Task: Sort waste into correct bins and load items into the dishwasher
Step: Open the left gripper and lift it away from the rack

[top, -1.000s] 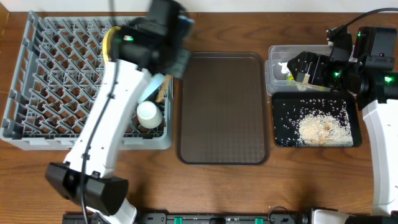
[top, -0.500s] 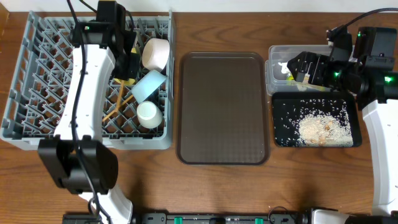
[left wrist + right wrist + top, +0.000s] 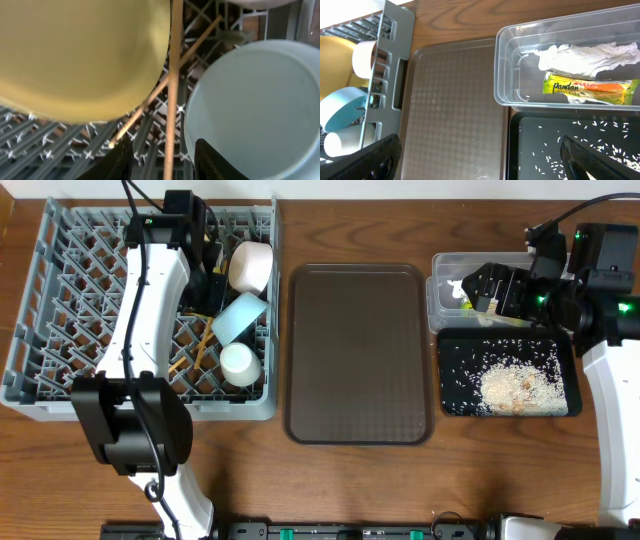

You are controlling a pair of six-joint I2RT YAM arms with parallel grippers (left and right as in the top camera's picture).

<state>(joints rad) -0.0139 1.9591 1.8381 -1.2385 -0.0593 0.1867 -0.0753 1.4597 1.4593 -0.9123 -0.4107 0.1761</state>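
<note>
My left gripper (image 3: pixel 205 272) hangs over the grey dishwasher rack (image 3: pixel 60 395), open. In the left wrist view its jaws (image 3: pixel 164 145) stand apart on either side of one wooden chopstick (image 3: pixel 172 85), clear of it. A second chopstick (image 3: pixel 150 102) crosses it. The yellow plate (image 3: pixel 75 50) stands to the left and the light blue bowl (image 3: pixel 255 110) to the right. The white bowl (image 3: pixel 250 267) and cream cup (image 3: pixel 240 362) also sit in the rack. My right gripper (image 3: pixel 477 145) is wide open and empty above the clear tub.
The clear tub (image 3: pixel 502 75) holds crumpled white paper (image 3: pixel 580 55) and the green-and-orange wrapper (image 3: pixel 590 87). Rice scraps (image 3: pixel 515 388) lie in the black tray (image 3: pixel 455 405). A dark brown serving tray (image 3: pixel 358 355) lies between the rack and the bins.
The left arm has swung from over the rack's right side toward its middle, uncovering the bowls and cup. Its jaws have parted. The right arm has not moved.
</note>
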